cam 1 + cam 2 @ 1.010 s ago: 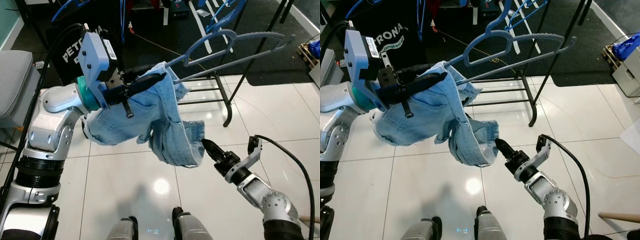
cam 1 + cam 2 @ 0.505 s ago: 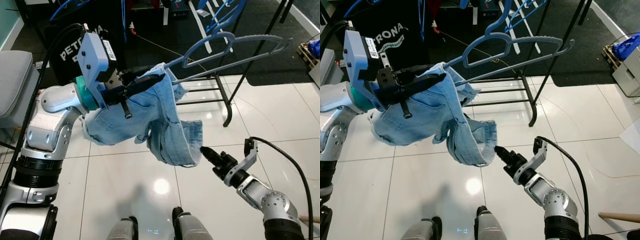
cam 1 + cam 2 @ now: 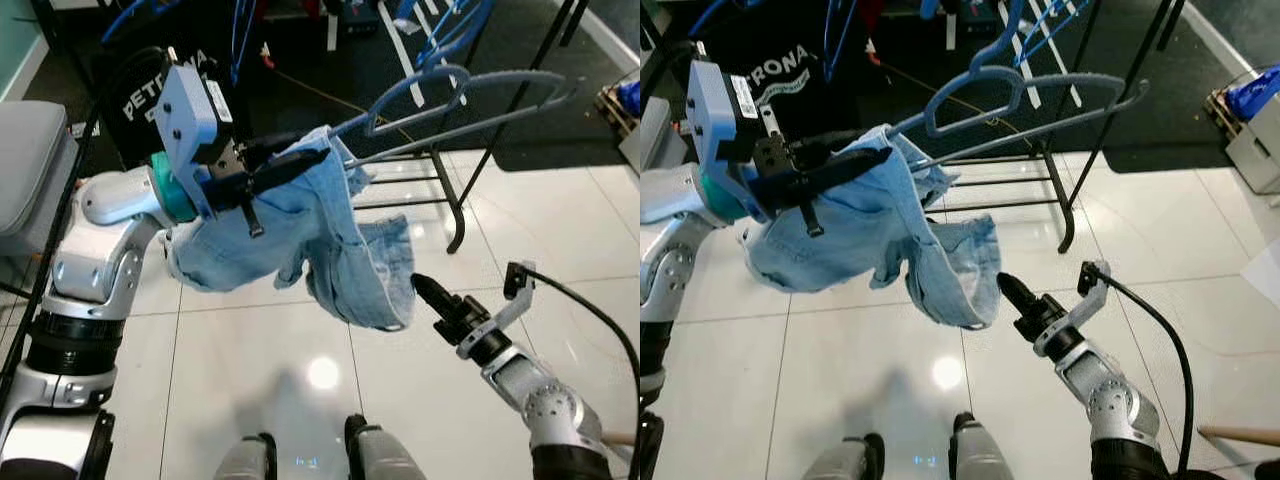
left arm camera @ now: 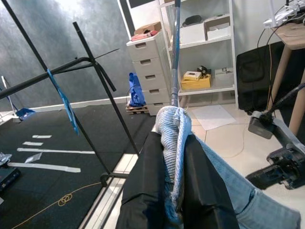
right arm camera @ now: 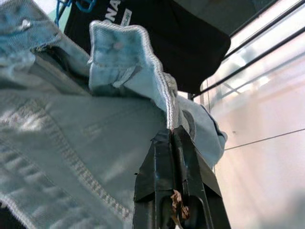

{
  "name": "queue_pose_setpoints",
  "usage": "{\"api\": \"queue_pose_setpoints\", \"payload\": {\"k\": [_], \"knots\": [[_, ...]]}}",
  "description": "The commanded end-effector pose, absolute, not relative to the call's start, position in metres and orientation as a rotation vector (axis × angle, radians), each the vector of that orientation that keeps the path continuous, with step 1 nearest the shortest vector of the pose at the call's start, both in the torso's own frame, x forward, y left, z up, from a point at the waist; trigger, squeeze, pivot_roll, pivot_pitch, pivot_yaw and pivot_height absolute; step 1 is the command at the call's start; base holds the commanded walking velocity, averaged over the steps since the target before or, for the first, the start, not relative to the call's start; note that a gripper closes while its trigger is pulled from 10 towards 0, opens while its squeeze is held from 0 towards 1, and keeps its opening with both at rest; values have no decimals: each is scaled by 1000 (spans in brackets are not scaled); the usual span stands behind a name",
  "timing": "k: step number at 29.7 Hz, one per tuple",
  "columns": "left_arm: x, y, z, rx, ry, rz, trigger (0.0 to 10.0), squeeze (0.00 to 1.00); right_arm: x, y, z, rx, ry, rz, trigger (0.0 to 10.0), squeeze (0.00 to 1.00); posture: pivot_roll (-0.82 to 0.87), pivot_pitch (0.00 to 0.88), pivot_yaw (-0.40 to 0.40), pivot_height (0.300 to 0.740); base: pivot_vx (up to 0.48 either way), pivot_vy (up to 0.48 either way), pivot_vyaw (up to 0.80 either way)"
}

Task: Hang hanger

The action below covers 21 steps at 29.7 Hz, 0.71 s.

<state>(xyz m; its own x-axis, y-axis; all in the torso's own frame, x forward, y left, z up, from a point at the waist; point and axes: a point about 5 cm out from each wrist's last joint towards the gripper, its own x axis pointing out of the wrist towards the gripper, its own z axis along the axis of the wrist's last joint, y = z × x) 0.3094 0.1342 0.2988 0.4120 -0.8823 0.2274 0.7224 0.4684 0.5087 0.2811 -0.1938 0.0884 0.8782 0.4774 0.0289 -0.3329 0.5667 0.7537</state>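
A blue-grey plastic hanger (image 3: 470, 85) carries light denim shorts (image 3: 300, 235) hanging from one of its ends. My left gripper (image 3: 290, 165) is raised at chest height and shut on the hanger's end through the denim; the left wrist view shows the cloth (image 4: 174, 143) bunched between the black fingers (image 4: 143, 191). My right gripper (image 3: 420, 288) is low on the right, shut, its tips against the hanging hem of the shorts (image 5: 143, 62). The hanger's hook points toward the black clothes rack (image 3: 450, 190) beyond.
A black printed T-shirt (image 3: 140, 100) and blue hangers (image 3: 450, 25) hang on the rack behind. A grey seat (image 3: 25, 160) stands at the left. White glossy tiles (image 3: 250, 350) lie underfoot, dark matting (image 3: 320, 70) farther off. Boxes (image 3: 1255, 130) sit at the far right.
My right gripper has shifted slightly right and up, and the hem of the shorts has risen with it. The left arm and hanger have hardly moved.
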Motion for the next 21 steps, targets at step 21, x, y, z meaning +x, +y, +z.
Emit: {"api": "queue_pose_setpoints", "payload": {"k": [21], "knots": [[301, 135, 298, 389, -517, -1084, 0, 0, 280, -303, 150, 839, -345, 7, 0, 0, -47, 135, 77, 740, 0, 0, 0]]}}
